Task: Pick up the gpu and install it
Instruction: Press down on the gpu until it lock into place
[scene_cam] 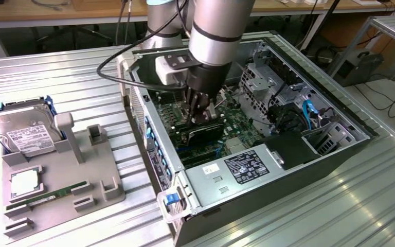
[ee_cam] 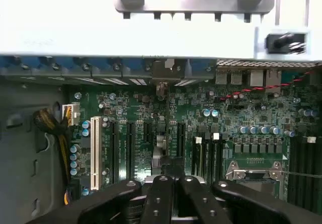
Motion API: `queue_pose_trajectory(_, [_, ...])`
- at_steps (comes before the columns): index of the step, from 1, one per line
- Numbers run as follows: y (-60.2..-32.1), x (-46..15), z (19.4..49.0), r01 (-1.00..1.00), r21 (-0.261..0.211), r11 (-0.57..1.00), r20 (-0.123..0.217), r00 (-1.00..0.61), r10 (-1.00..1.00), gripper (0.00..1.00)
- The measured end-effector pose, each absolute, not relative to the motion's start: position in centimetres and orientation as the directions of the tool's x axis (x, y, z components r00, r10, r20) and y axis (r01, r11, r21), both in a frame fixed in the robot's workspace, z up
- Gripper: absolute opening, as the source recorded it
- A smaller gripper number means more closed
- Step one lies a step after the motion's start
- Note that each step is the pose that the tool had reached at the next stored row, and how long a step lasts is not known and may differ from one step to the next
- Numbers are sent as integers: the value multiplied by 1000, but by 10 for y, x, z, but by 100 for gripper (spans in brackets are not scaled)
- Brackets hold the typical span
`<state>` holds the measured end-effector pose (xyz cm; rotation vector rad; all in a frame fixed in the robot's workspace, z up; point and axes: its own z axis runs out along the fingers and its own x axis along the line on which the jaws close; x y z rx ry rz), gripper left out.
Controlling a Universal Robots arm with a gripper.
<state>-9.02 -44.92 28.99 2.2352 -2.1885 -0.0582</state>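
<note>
End effector (scene_cam: 203, 119) clenched on gpu (scene_cam: 204, 133) at frame center inside case (scene_cam: 335, 154), card edge-down directly below, over motherboard slots (ee_cam: 128, 146).

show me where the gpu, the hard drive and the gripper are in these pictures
gpu (scene_cam: 204, 133): exterior view, on its dark face inside the case.
hard drive (scene_cam: 20, 129): exterior view, on its silver labelled top.
gripper (scene_cam: 201, 117): exterior view, between its fingertips above the gpu.

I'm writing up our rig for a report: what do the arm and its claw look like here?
The arm is a silver-grey tube with a black ring band and a pale blue-grey joint cap behind it. A white box on a black bracket sits at the wrist, with black cables looping off. The claw is black, with slim bolted fingers.
</note>
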Motion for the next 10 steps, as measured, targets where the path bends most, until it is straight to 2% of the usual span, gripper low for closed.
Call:
queue_pose_trajectory(4, [-449,-90,310,-999,35,-21,-17,21,-1000,13])
queue_pose_trajectory(10, [-449,-90,310,-999,35,-21,-17,21,-1000,13])
